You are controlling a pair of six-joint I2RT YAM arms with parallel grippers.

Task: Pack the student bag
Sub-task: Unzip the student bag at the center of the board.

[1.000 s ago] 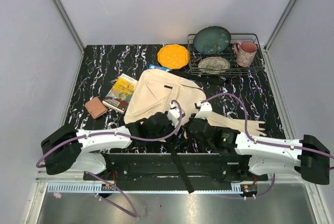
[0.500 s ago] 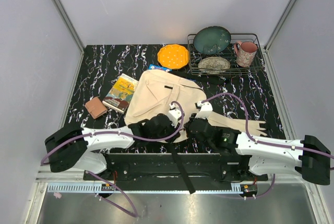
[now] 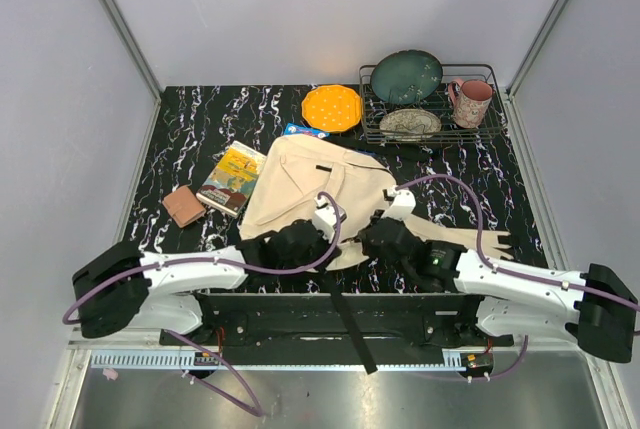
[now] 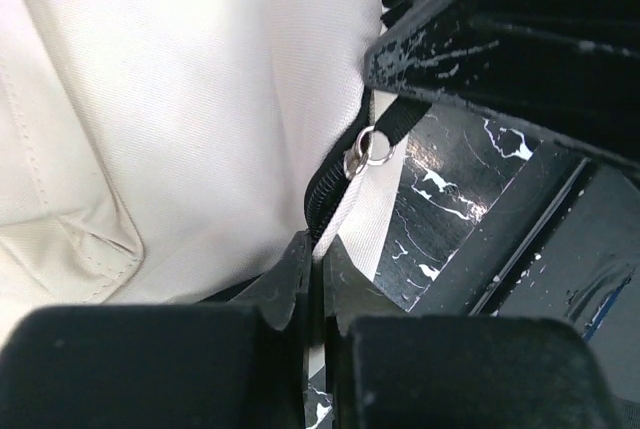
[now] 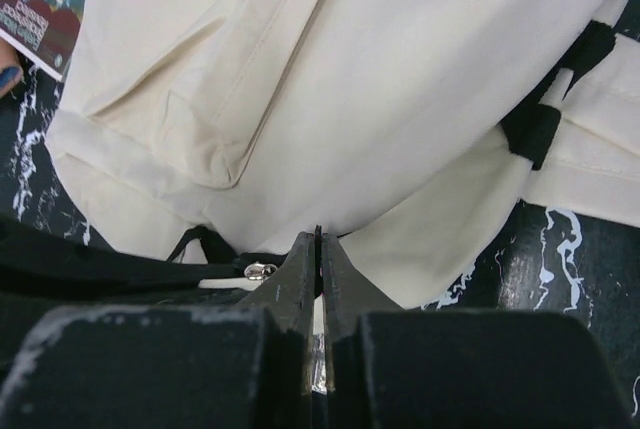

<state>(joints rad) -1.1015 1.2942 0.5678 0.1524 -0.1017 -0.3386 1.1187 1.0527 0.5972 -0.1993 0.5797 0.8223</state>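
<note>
Left jaws and right jaws clamp the student bag (image 3: 305,179) at the bench's (image 3: 195,124) near edge, picture book (image 3: 232,177) just beside its left.

Even diffuse overhead light, soft shadows, mild glow on back wall (image 3: 330,39); wrist views' near foreground dark, blurred.

2 white arms (image 3: 190,267), black joints, purple cables (image 3: 432,178), scuffed black tool fingers (image 4: 280,284)
</note>
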